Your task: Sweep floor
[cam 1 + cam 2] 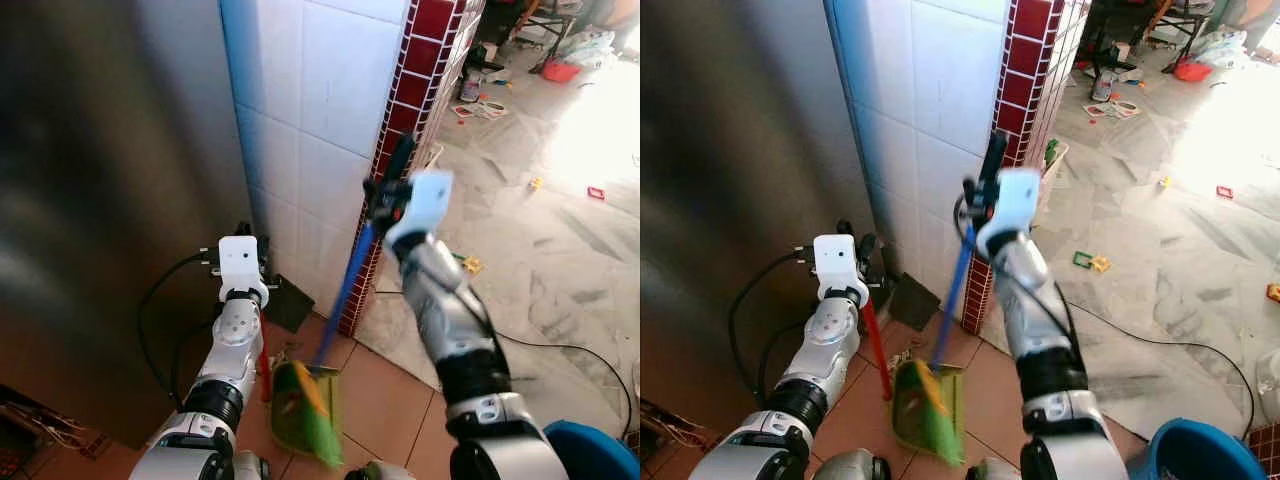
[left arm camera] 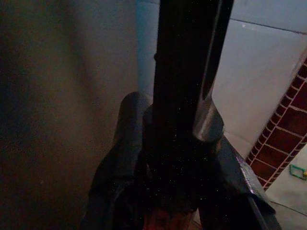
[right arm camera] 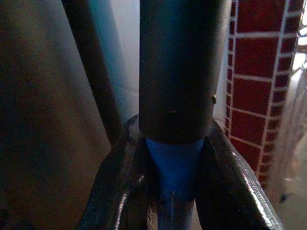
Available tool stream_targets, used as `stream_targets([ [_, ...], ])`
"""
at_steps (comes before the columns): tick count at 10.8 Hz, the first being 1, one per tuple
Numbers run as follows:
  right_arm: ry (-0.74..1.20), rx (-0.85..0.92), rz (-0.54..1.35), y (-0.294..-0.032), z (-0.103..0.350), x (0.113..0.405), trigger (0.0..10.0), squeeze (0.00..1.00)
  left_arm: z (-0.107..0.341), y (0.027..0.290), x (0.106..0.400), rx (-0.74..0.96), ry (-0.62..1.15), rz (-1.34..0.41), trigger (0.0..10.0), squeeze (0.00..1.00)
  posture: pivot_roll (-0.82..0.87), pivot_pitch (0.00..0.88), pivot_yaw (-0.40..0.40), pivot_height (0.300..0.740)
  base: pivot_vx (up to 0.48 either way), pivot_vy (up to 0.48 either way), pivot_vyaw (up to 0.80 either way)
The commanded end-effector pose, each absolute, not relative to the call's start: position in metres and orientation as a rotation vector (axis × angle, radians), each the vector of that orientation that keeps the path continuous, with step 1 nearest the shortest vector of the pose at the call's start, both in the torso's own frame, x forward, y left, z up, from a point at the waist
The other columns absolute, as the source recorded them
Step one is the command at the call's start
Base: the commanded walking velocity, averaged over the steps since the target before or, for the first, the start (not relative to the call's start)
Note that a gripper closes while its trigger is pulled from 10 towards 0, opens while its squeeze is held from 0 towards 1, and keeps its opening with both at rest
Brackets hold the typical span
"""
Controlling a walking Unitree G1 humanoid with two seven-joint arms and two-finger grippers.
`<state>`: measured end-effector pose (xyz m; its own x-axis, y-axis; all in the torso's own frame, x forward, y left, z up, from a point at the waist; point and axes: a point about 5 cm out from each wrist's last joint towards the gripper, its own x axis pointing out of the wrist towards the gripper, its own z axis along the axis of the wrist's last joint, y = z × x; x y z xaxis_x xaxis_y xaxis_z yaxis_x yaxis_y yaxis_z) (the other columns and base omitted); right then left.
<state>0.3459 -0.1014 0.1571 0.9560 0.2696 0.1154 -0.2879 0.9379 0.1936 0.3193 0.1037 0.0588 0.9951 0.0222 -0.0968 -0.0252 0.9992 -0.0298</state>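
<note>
My right gripper (image 1: 385,195) is raised in front of the tiled wall corner and shut on the black grip of a blue broom handle (image 1: 345,290). That handle slants down to a blurred green and yellow head (image 1: 305,410) on the terracotta floor. My left gripper (image 1: 852,238) is lower, beside the steel surface, and shut on the black grip of a red handle (image 1: 877,350) that ends at a green dustpan. The right wrist view has the blue shaft (image 3: 175,167) between the fingers (image 3: 115,191). The left wrist view has a dark grip (image 2: 184,86) between its fingers (image 2: 120,158).
A tall steel appliance (image 1: 100,200) stands at left, with black cables (image 1: 150,310) at its foot. White tiled wall (image 1: 320,100) and a red brick pillar (image 1: 420,70) are straight ahead. Marble floor at right holds small toys (image 1: 470,265), a cable (image 1: 560,348) and a blue bucket (image 1: 590,450).
</note>
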Motion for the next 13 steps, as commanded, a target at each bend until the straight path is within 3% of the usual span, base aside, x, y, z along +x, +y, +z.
stream_targets([
  [1, -0.172, 0.223, 0.305, -0.104, 0.182, 0.349, 10.0, 0.00, 0.061, 0.097, 0.322, -0.048, 0.096, -0.003, 10.0, 0.00, -0.05, 0.000, -0.018, 0.740, 0.000, 0.000, 0.00],
  [3, -0.255, 0.165, 0.290, -0.118, 0.201, 0.352, 10.0, 0.00, 0.061, 0.097, 0.322, -0.048, 0.096, -0.016, 10.0, 0.00, -0.05, 0.000, -0.019, 0.740, 0.000, 0.000, 0.00],
  [5, -0.403, -0.103, 0.214, -0.143, 0.218, 0.348, 10.0, 0.00, 0.060, 0.095, 0.322, -0.043, 0.096, -0.034, 10.0, 0.00, -0.05, 0.000, -0.017, 0.740, 0.000, 0.000, 0.00],
  [7, -0.412, -0.228, 0.137, -0.159, 0.214, 0.347, 10.0, 0.00, 0.059, 0.095, 0.322, -0.042, 0.102, -0.038, 10.0, 0.00, -0.05, 0.000, -0.016, 0.740, 0.000, 0.000, 0.00],
  [9, -0.322, -0.275, 0.035, -0.168, 0.189, 0.347, 10.0, 0.00, 0.065, 0.094, 0.324, -0.038, 0.085, -0.068, 10.0, 0.00, -0.06, 0.000, -0.015, 0.740, 0.000, 0.000, 0.00],
  [13, -0.179, -0.152, -0.080, -0.166, 0.134, 0.323, 10.0, 0.00, 0.084, 0.117, 0.313, 0.015, -0.033, -0.105, 10.0, 0.00, -0.04, 0.000, 0.018, 0.740, 0.000, 0.000, 0.00],
])
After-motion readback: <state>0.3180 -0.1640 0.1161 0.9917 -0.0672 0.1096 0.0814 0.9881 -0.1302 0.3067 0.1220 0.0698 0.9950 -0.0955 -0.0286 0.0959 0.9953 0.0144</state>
